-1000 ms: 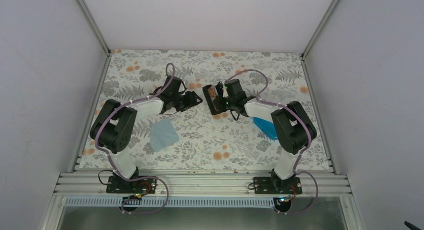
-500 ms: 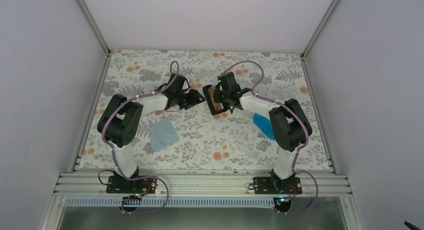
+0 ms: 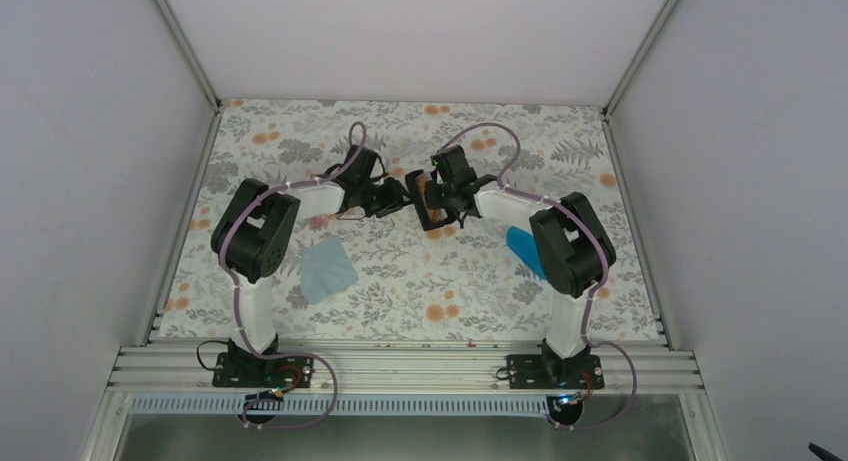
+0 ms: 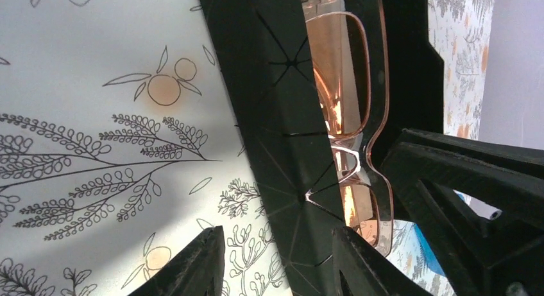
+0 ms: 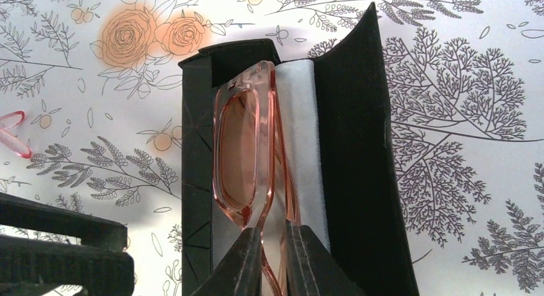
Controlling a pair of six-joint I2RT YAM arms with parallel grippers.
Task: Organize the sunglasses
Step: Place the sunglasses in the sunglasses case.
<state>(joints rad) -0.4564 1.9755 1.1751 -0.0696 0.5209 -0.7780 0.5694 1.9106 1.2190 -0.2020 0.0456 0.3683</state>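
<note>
Lengthwise, the sunglasses [image 5: 247, 155] lie in the open black case [image 5: 353, 148], running straight away from the right gripper [image 5: 274, 254], whose slightly open fingers are over their middle; the left gripper [image 4: 276, 261] straddles the case wall, jaws apart.

left tool [image 3: 397, 194] closer to case [image 3: 431, 219]
</note>
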